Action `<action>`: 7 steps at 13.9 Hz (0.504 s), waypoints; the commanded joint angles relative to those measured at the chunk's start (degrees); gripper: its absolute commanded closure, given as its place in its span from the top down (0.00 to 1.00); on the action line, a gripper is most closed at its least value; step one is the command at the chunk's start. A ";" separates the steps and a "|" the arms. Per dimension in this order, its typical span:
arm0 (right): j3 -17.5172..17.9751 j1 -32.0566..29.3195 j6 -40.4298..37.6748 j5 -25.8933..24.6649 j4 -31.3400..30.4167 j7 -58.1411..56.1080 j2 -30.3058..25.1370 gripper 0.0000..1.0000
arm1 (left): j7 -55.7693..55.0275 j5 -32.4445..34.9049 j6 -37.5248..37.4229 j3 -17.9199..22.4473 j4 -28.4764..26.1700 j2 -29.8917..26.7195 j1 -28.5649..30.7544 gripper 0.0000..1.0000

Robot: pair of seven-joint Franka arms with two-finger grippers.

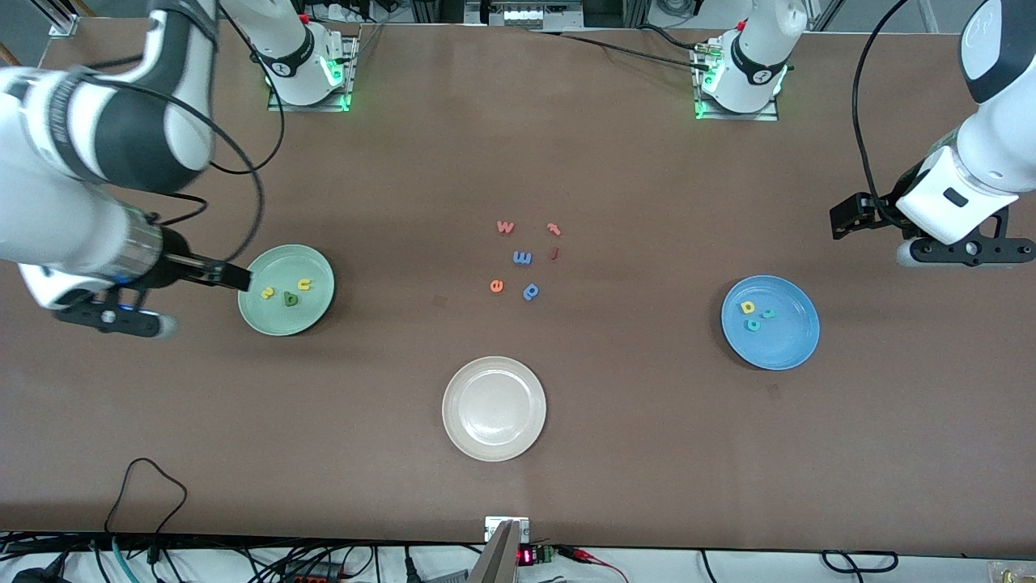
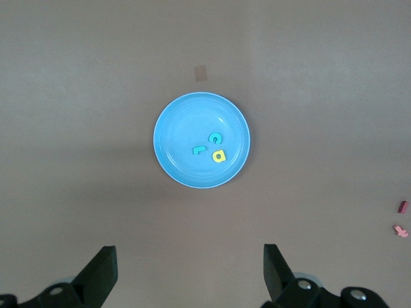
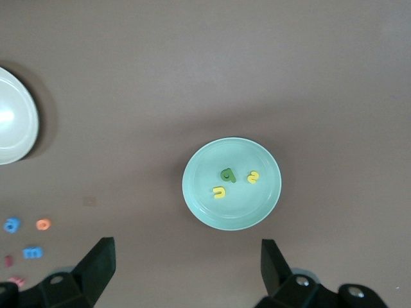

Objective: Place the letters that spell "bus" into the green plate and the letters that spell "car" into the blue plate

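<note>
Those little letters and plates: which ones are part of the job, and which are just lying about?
Part of the job:
green plate holding b, u, s
blue plate holding c, a, r

Lying about:
cream plate
six loose letters mid-table

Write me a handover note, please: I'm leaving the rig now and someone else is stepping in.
Left gripper: open, empty, raised near the blue plate, waiting.
Right gripper: open, empty, raised by the green plate at the right arm's end.
Green plate holds the green b, yellow u and yellow s.
Blue plate holds the teal c, yellow a and teal r.
Done: both words are sorted.
Left: nothing to move. The spare letters stay mid-table; the white plate holds nothing.
</note>
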 commanded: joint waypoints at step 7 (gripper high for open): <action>50.00 -46.86 -3.51 -22.45 0.63 -7.42 -14.61 1.00 | 1.01 1.21 0.23 -0.85 0.30 -0.53 -0.05 1.00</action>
